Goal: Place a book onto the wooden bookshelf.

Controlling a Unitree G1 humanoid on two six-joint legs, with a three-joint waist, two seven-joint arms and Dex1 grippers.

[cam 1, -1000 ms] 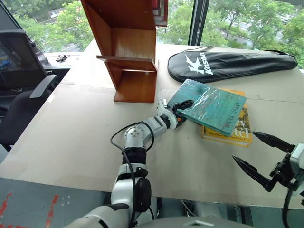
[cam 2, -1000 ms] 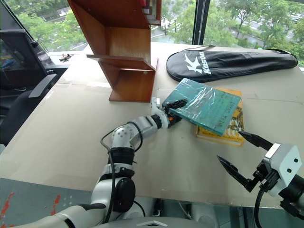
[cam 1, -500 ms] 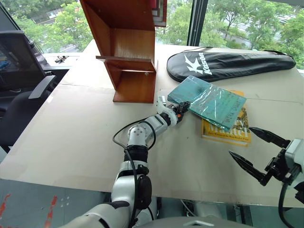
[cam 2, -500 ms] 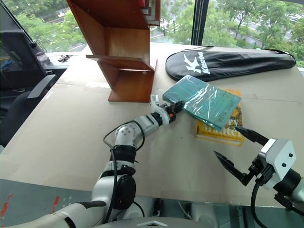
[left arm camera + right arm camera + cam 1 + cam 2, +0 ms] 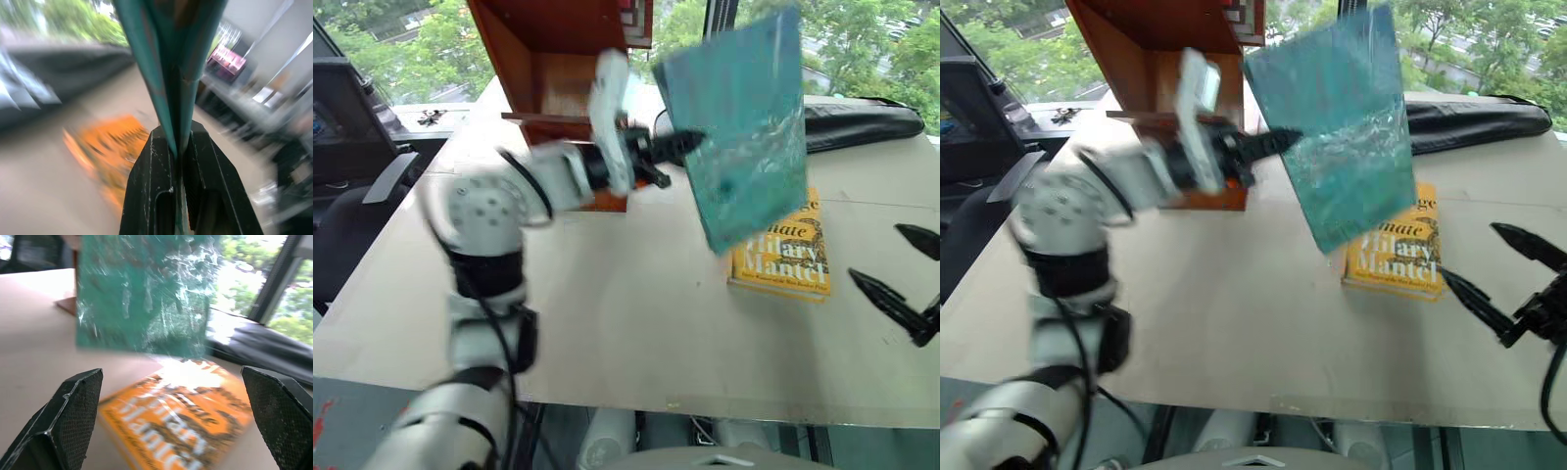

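Left hand clamps the teal book upright above the table, right hand spread wide and empty; carrying it edge-first toward the wooden bookshelf, visibly tilted, may not seat it cleanly.

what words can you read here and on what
"Hilary Mantel" on the yellow book lying on the table; a line above it ends in "ate", the rest hidden.
The green book's cover: no readable text.
The black bag's logo is hidden behind the green book.
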